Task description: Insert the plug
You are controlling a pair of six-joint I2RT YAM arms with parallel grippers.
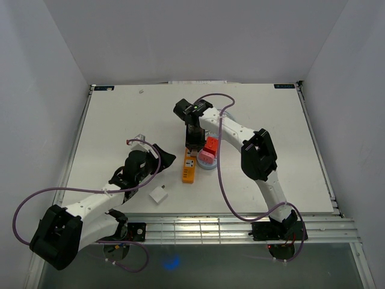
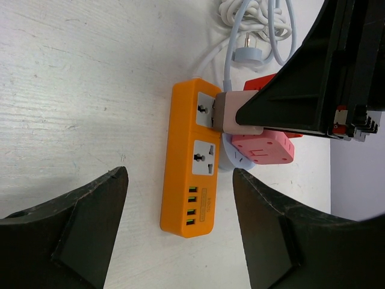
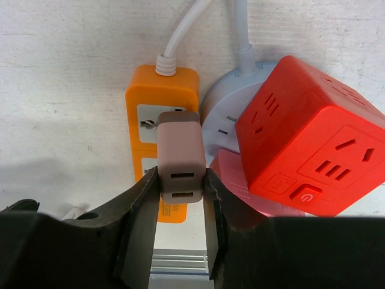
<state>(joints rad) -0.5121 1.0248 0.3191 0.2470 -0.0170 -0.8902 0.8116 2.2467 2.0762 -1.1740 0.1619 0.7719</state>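
Observation:
An orange power strip (image 1: 189, 167) lies mid-table, with two sockets and several USB ports (image 2: 192, 208). My right gripper (image 3: 180, 180) is shut on a beige-pink USB charger plug (image 3: 178, 150). It holds the plug against the strip's (image 3: 147, 99) socket nearest the cord end. In the left wrist view the plug (image 2: 231, 111) meets that socket face; its prongs are hidden. My left gripper (image 2: 179, 186) is open and empty, a little short of the strip's USB end. It also shows in the top view (image 1: 161, 158).
A red cube socket (image 3: 307, 144), a pink socket block (image 3: 240, 180) and a pale blue round socket (image 3: 225, 108) crowd the strip's right side. A white adapter (image 1: 158, 195) lies near the table's front edge. Coiled white cable (image 2: 252, 18) lies beyond the strip.

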